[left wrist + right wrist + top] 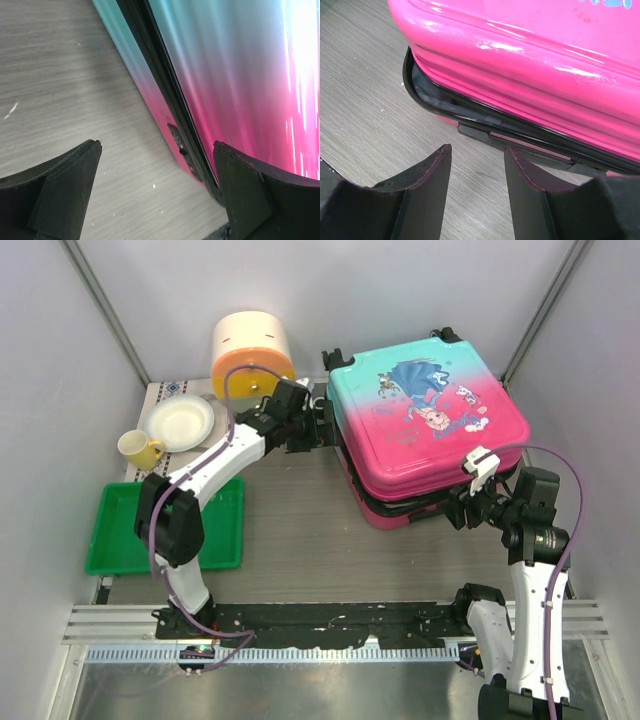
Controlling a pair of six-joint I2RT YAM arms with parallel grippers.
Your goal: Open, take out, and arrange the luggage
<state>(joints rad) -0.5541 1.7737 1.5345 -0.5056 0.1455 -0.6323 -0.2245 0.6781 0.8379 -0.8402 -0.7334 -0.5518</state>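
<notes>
Here, the luggage (pixel 425 420) lay flat at the back right of the table (pixel 300 540), its turquoise end away from the arms and its pink end nearest them. The lid stood slightly ajar along the unzipped pink edge, where dark lining (pixel 432 100) showed. The left gripper (pixel 318 428) sat at the case's left side, jaws spread wide and empty, one finger close to the shell. The right gripper (pixel 466 502) hovered by the near pink edge, jaws parted, grasping nothing. A green tray (pixel 118 552) sat front left.
</notes>
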